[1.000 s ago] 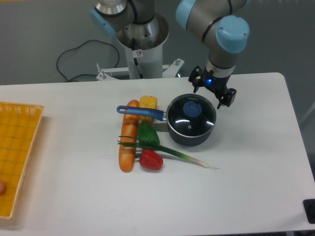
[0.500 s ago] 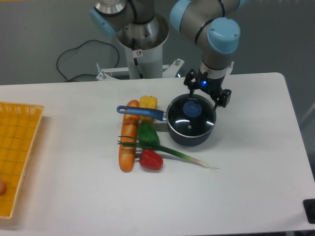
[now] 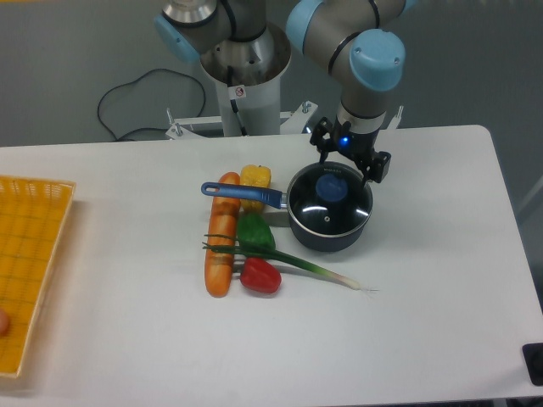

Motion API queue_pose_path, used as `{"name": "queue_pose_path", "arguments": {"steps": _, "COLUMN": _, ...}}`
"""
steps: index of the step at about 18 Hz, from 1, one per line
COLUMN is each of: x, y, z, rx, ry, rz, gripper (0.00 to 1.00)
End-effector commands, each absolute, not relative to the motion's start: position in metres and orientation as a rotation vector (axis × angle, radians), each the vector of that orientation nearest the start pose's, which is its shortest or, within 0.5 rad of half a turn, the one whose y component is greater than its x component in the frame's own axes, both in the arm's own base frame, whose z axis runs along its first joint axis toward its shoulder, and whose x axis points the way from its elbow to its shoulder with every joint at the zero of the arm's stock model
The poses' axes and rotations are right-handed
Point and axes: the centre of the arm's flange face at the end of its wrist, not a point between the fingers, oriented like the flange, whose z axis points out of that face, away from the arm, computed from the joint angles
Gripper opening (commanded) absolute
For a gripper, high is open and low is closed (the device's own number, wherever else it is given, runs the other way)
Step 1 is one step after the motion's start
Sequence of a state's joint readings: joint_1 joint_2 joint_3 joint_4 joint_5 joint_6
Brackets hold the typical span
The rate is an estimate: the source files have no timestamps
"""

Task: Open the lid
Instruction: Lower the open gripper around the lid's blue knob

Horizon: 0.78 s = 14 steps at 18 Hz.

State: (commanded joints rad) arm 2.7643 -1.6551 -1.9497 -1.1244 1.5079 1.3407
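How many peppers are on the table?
3, all left of the saucepan. The yellow pepper is behind the blue handle, the green pepper is in front of it, and the red pepper is nearest the camera. The handle hides part of the yellow pepper.

You see a clear glass lid (image 3: 330,202) with a thin bright metal rim and a matt blue knob (image 3: 330,187), seated on a dark, satin-finished saucepan (image 3: 327,233) with a glossy blue handle (image 3: 240,194). The counter (image 3: 441,280) looks smooth, matt white. The black pincer (image 3: 349,156) appears matt, below grey metal arm tubing with glossy pale-blue plastic caps (image 3: 376,60). The yellow basket (image 3: 30,263) shows a woven, ribbed surface.
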Motion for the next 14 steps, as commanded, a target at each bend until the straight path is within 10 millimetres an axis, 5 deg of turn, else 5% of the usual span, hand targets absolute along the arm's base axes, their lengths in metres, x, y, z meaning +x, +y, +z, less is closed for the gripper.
{"name": "queue_pose_path", "arguments": {"steps": 14, "x": -0.397, "y": 0.325, "z": 0.300, "rx": -3.077, "ry": 0.198, "rz": -0.037, "gripper": 1.00}}
